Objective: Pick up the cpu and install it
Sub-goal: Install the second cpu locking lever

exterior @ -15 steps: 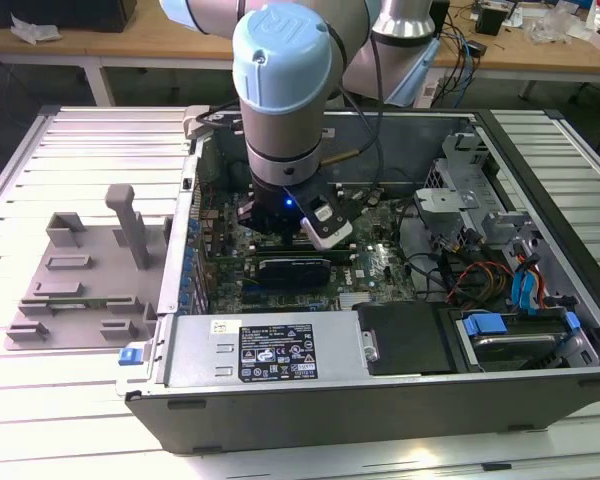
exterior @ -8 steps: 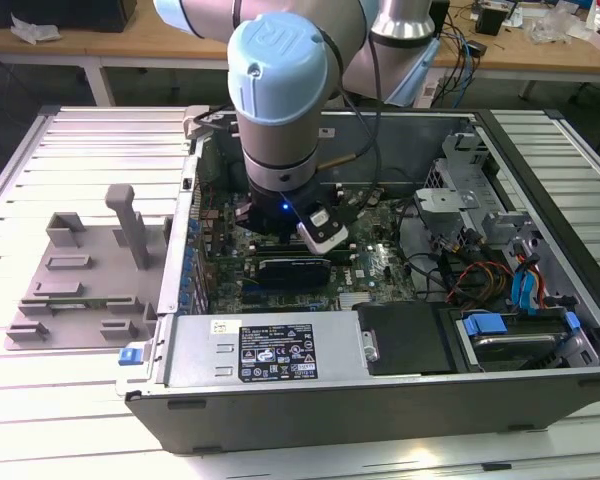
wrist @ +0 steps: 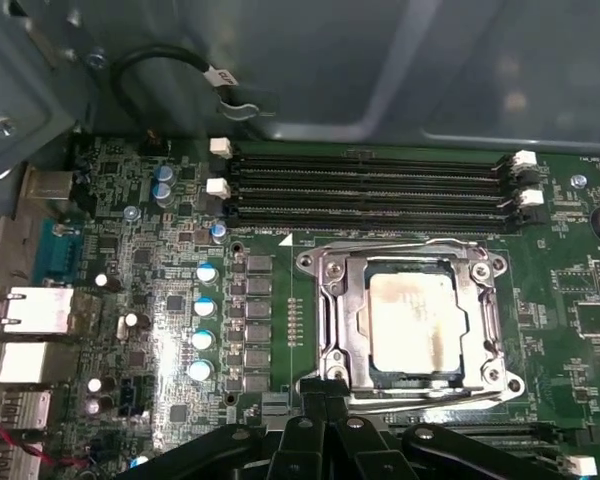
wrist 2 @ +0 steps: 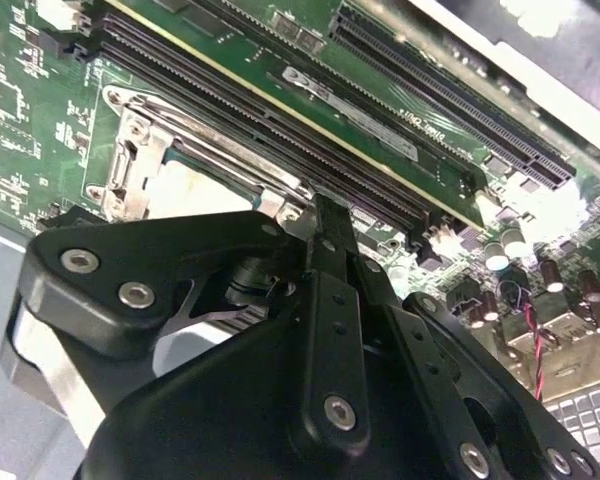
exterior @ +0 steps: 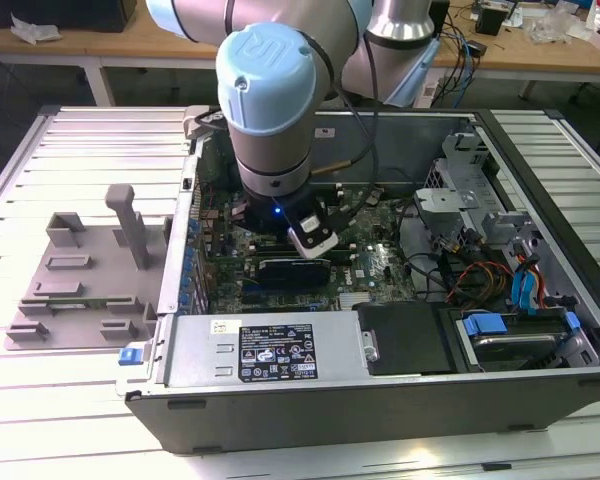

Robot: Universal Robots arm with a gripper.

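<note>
You see the arm (exterior: 270, 90) reaching down into the open computer case (exterior: 380, 400), which lies on its side on the slatted table (exterior: 70, 150). The chip (wrist: 408, 322) sits flat inside the metal socket frame (wrist: 325, 320) on the green circuit board (wrist: 160, 300), its pale silvery top showing in both wrist views (wrist 2: 185, 185). The gripper (wrist: 325, 385) hangs just above the near edge of that frame, its black fingers (wrist 2: 330, 235) drawn together into a narrow tip with nothing between them; it has hold of nothing. The long memory slots (wrist: 370, 185) run beside the socket, on the side away from the gripper. To the exterior view's left of the case, a grey holder tray (exterior: 80, 290) rests on the table.
</note>
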